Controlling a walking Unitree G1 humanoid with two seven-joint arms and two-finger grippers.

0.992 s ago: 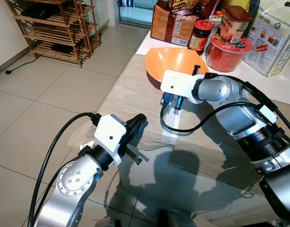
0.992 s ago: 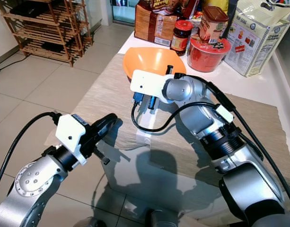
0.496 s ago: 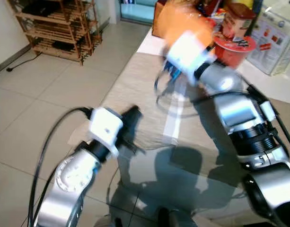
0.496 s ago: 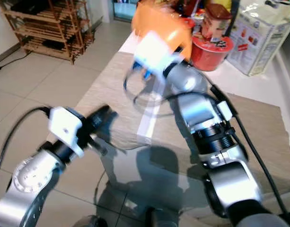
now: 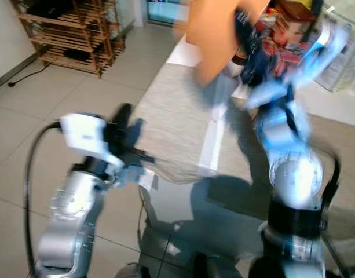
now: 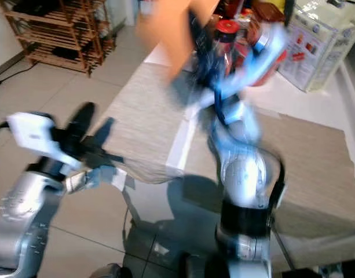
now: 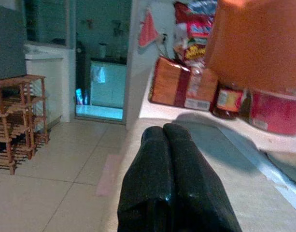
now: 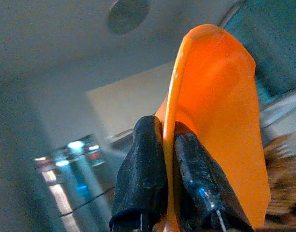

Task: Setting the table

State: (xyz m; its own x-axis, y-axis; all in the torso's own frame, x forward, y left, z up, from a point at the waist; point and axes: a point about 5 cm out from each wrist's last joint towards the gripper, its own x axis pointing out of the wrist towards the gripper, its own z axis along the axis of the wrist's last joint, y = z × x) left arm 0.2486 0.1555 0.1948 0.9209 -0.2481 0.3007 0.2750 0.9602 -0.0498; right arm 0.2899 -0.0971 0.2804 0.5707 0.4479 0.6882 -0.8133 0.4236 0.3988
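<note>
In the left eye view the picture is smeared. The right gripper (image 5: 246,35) is high at the far side of the table (image 5: 177,124), holding the orange bowl (image 5: 215,35) up in the air, clear of the tabletop. A lift like this would let the bowl pass over the groceries at the far end. The left gripper (image 5: 124,119) hangs off the near left edge of the table, over the tiled floor (image 5: 44,133), with nothing in it.

The right eye view shows the same scene: the bowl is raised to the left of a red-lidded jar (image 6: 227,29) and a pale bag (image 6: 310,40) at the far right. The bag carries red printing, but the blur leaves nothing readable. A wooden rack (image 6: 55,35) stands on the floor at the far left.

In the left wrist view the two black fingers (image 7: 174,179) are pressed together, empty, and point along the table toward the far end. There a brown packet (image 7: 179,87), a dark jar (image 7: 227,101) and a red tub (image 7: 278,111) stand in a row, with the bowl hanging above them. Their labels are too soft to read.

In the right wrist view the fingers (image 8: 143,179) pinch the bowl's thin rim, one inside and one outside. This grip holds the bowl on edge against the ceiling; it probably serves for carrying, and the bowl will need levelling before it is set down.
</note>
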